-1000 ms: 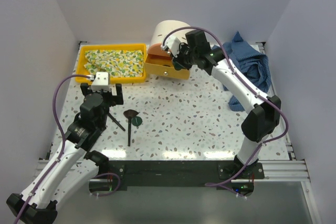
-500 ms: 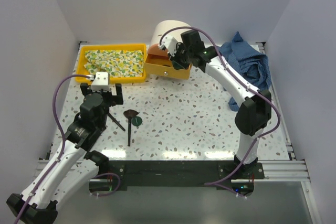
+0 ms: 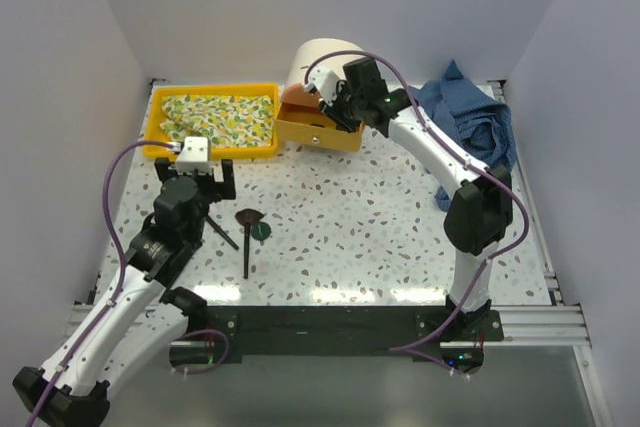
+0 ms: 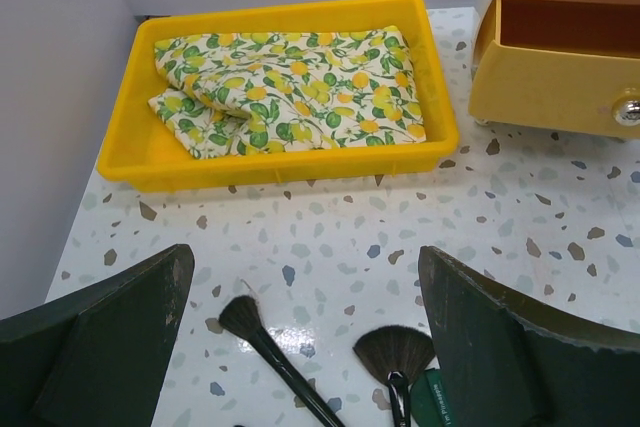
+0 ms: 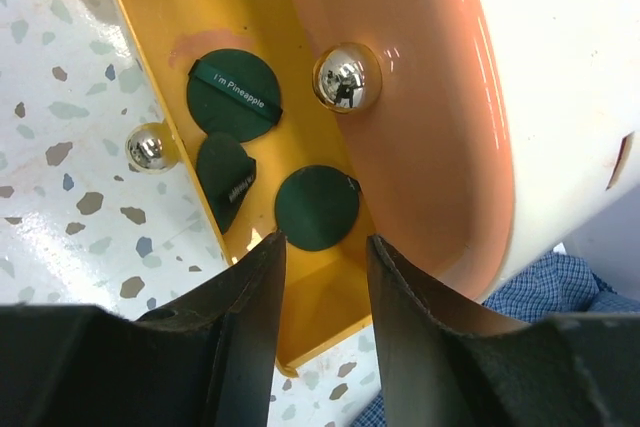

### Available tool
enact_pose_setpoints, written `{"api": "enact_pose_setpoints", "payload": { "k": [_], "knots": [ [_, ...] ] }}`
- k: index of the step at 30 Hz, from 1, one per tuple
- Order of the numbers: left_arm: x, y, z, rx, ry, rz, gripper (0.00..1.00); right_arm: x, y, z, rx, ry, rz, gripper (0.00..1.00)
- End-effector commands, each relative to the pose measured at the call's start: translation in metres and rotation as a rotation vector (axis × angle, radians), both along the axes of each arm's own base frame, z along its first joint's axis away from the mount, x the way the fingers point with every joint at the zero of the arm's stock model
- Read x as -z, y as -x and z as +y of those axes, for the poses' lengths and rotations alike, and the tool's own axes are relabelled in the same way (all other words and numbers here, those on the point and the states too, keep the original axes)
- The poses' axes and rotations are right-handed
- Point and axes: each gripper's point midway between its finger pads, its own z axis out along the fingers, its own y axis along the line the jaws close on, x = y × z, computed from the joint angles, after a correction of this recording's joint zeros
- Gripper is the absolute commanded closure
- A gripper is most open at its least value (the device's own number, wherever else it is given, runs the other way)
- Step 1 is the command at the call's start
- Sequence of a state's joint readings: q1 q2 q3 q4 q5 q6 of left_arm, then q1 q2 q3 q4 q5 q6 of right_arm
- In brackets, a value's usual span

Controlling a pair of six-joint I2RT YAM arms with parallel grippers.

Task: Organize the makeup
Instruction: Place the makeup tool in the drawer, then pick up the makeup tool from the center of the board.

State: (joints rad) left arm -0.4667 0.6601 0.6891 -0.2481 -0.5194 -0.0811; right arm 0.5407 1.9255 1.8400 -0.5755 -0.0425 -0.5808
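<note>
"What did the makeup look like from where you stood?"

"Dark stuff, mostly. There were small round discs (image 5: 235, 97), dark green and matte, and one had a band across it reading 'I'm Pineapple'. The brushes (image 3: 222, 232) were thin and dark brown, with black bristles."

"How many of each?"

"I counted four discs. Three lay in the open yellow drawer (image 5: 190, 7): the labelled one flat near the back, one folded or tipped against the front wall (I couldn't tell which), and one flat just beyond the fingertips of the right gripper (image 5: 323, 247). The fourth disc (image 3: 261, 232) sat out on the speckled table (image 3: 380, 217), touching the fan-headed brush (image 3: 247, 237). There were at least three brushes, the fan one and a round-headed one, side by side near the left arm, and another mostly hidden by it."

"And the grippers?"

"The right one hung over the drawer with its fingers parted a little and nothing between them. The left gripper (image 4: 305, 257) was spread wide and empty, hovering well above the table with two brush heads showing between its fingers."

"Anything else about?"

"There were two chrome knobs (image 5: 347, 77), one on the drawer front and one above it on the peach cabinet face. One yellow tray (image 4: 280, 162) at the back left held one folded leaf-patterned cloth (image 4: 290, 92). One blue cloth (image 3: 470, 117) was heaped at the right."
</note>
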Motion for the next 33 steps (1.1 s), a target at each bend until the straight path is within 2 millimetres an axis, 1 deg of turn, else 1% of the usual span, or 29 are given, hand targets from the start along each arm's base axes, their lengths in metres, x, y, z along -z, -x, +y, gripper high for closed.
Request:
{"api": "enact_pose_setpoints", "payload": {
  "k": [1, 2, 3, 4, 5, 6, 7, 8, 9, 10, 11, 12, 13, 14, 15, 16, 17, 18, 19, 20, 22, 23, 24, 25, 26, 28, 29, 30, 33],
  "knots": [
    [-0.008, -0.006, -0.005, 0.025, -0.004, -0.033, 0.0, -0.059, 0.014, -0.002, -0.006, -0.111, -0.088, 0.57],
    [-0.007, -0.007, -0.008, 0.041, -0.003, -0.028, 0.0, -0.069, 0.021, -0.004, -0.013, -0.132, -0.096, 0.56],
    [-0.004, -0.009, -0.011, 0.05, -0.008, -0.013, 0.0, -0.073, 0.029, -0.004, -0.026, -0.143, -0.091, 0.55],
    [-0.001, -0.01, -0.013, 0.061, -0.011, -0.001, 0.0, -0.066, 0.038, -0.002, -0.052, -0.153, -0.062, 0.55],
    [0.002, -0.011, -0.017, 0.08, -0.012, 0.011, 0.0, -0.078, 0.049, -0.005, -0.06, -0.18, -0.074, 0.54],
    [0.007, -0.014, -0.02, 0.089, -0.02, 0.033, 0.0, -0.079, 0.058, -0.004, -0.079, -0.195, -0.063, 0.53],
    [0.01, -0.015, -0.022, 0.098, -0.021, 0.044, 0.0, -0.066, 0.068, -0.007, -0.09, -0.193, -0.026, 0.53],
    [0.013, -0.016, -0.026, 0.113, -0.021, 0.057, 0.0, -0.079, 0.084, -0.005, -0.128, -0.238, -0.028, 0.52],
    [0.017, -0.018, -0.028, 0.12, -0.027, 0.073, 0.0, -0.077, 0.094, -0.004, -0.15, -0.254, -0.011, 0.52],
    [0.02, -0.018, -0.03, 0.13, -0.028, 0.085, 0.0, -0.065, 0.108, -0.006, -0.166, -0.257, 0.028, 0.52],
    [0.024, -0.02, -0.032, 0.135, -0.029, 0.101, 0.0, -0.065, 0.122, -0.001, -0.219, -0.294, 0.052, 0.51],
    [0.026, -0.02, -0.034, 0.143, -0.03, 0.109, 0.0, -0.075, 0.136, -0.004, -0.244, -0.319, 0.036, 0.5],
    [0.03, -0.021, -0.038, 0.159, -0.027, 0.123, 0.0, -0.06, 0.148, -0.006, -0.261, -0.319, 0.074, 0.5],
    [0.037, -0.023, -0.041, 0.168, -0.028, 0.15, 0.0, -0.058, 0.159, -0.005, -0.293, -0.332, 0.094, 0.49],
    [0.04, -0.024, -0.044, 0.175, -0.025, 0.164, 0.0, -0.062, 0.168, -0.009, -0.306, -0.341, 0.088, 0.48],
    [0.045, -0.025, -0.047, 0.188, -0.022, 0.188, 0.0, -0.049, 0.176, -0.011, -0.315, -0.333, 0.118, 0.47],
    [0.056, -0.027, -0.051, 0.187, -0.017, 0.23, 0.0, -0.047, 0.183, -0.011, -0.336, -0.341, 0.126, 0.46],
    [0.054, -0.03, -0.053, 0.184, -0.009, 0.24, 0.0, -0.051, 0.189, -0.013, -0.346, -0.357, 0.113, 0.46],
    [0.06, -0.029, -0.053, 0.171, 0.008, 0.273, 0.0, -0.037, 0.193, -0.018, -0.33, -0.367, 0.144, 0.45],
    [0.065, -0.031, -0.056, 0.172, 0.011, 0.297, 0.0, -0.039, 0.193, -0.018, -0.338, -0.39, 0.133, 0.45],
    [0.071, -0.029, -0.062, 0.186, 0.036, 0.328, 0.0, -0.029, 0.202, -0.02, -0.355, -0.419, 0.165, 0.44],
    [0.075, -0.028, -0.065, 0.18, 0.075, 0.343, 0.0, -0.029, 0.199, -0.022, -0.343, -0.437, 0.167, 0.44],
    [0.08, -0.025, -0.067, 0.185, 0.095, 0.359, 0.0, -0.028, 0.203, -0.021, -0.359, -0.459, 0.179, 0.43],
    [0.084, -0.022, -0.072, 0.193, 0.133, 0.381, 0.0, -0.021, 0.205, -0.023, -0.356, -0.475, 0.2, 0.43],
    [0.089, -0.018, -0.074, 0.195, 0.151, 0.403, 0.0, -0.024, 0.2, -0.026, -0.338, -0.509, 0.199, 0.43],
    [0.097, -0.011, -0.081, 0.2, 0.212, 0.443, 0.0, -0.017, 0.205, -0.027, -0.346, -0.55, 0.236, 0.42],
    [0.102, -0.007, -0.082, 0.204, 0.232, 0.459, 0.0, -0.019, 0.202, -0.029, -0.338, -0.569, 0.233, 0.42],
    [0.104, -0.004, -0.085, 0.21, 0.251, 0.467, 0.0, -0.013, 0.203, -0.03, -0.334, -0.572, 0.246, 0.42],
    [0.11, 0.005, -0.093, 0.225, 0.329, 0.486, 0.0, -0.012, 0.202, -0.032, -0.33, -0.571, 0.241, 0.42]
  ]
}}
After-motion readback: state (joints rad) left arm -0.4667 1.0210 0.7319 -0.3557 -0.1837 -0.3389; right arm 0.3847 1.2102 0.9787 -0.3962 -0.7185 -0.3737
